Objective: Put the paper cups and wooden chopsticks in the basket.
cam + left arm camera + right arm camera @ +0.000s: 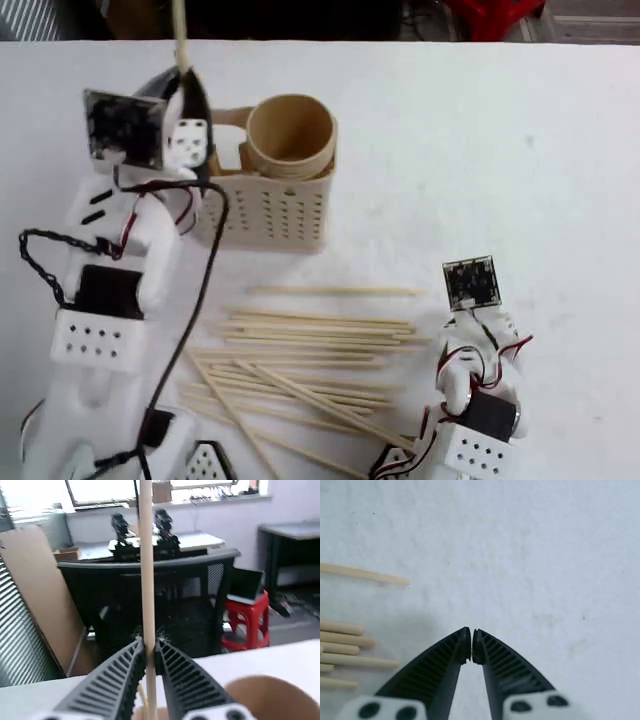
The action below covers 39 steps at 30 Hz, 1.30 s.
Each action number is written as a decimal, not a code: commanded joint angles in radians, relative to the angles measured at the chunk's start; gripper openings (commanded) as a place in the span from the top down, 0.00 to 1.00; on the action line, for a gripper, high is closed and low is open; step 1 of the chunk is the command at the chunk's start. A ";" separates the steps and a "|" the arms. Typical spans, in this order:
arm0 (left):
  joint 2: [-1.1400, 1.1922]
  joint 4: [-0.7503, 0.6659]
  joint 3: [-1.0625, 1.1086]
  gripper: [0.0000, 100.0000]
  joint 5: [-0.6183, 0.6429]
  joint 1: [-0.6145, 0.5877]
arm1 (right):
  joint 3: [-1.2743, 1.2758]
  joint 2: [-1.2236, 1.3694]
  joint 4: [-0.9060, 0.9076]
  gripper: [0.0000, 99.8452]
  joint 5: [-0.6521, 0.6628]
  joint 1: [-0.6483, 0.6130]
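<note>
left claw point(150, 647) grasping chopstick point(146, 555) upright by basket point(270, 215); right claw point(471, 645) clenched beside loose chopsticks point(340, 645)

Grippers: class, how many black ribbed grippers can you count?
2. The left gripper holds a pale wooden chopstick upright beside the white perforated basket; the right gripper, shut, hangs over the white table.

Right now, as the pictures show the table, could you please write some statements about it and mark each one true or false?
1. The left gripper holds one chopstick upright. True.
2. The right gripper grips a chopstick. False: it is shut on nothing.
3. The paper cups stand stacked inside the basket. True.
4. No chopsticks lie on the table. False: many loose chopsticks lie there in a pile.
</note>
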 commanded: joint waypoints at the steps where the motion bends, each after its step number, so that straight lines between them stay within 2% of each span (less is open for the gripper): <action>1: -0.010 -0.160 0.077 0.97 0.023 -0.038 | 0.006 -0.010 0.007 0.98 0.005 0.007; 7: -0.010 -0.176 0.157 0.97 0.028 -0.044 | 0.006 -0.010 0.007 0.98 0.005 0.007; 13: -0.015 -0.130 0.155 0.97 0.023 -0.044 | 0.006 -0.010 0.007 0.98 0.005 0.007; 18: -0.019 -0.121 0.155 0.90 0.023 -0.045 | 0.006 -0.010 0.007 0.98 0.005 0.007; 23: -0.021 -0.094 0.127 0.93 0.023 -0.045 | 0.006 -0.010 0.007 0.98 0.005 0.007; 28: -0.021 0.112 -0.026 0.93 0.023 -0.038 | 0.006 -0.010 0.007 0.98 0.005 0.007; 32: -0.021 0.373 -0.183 0.93 0.012 0.010 | 0.006 -0.010 0.007 0.98 0.005 0.007; 37: -0.019 0.738 -0.356 0.93 -0.190 0.203 | 0.006 -0.010 0.007 0.98 0.005 0.007; 39: -0.013 0.848 -0.408 0.94 -0.218 0.280 | 0.006 -0.010 0.007 0.98 0.005 0.007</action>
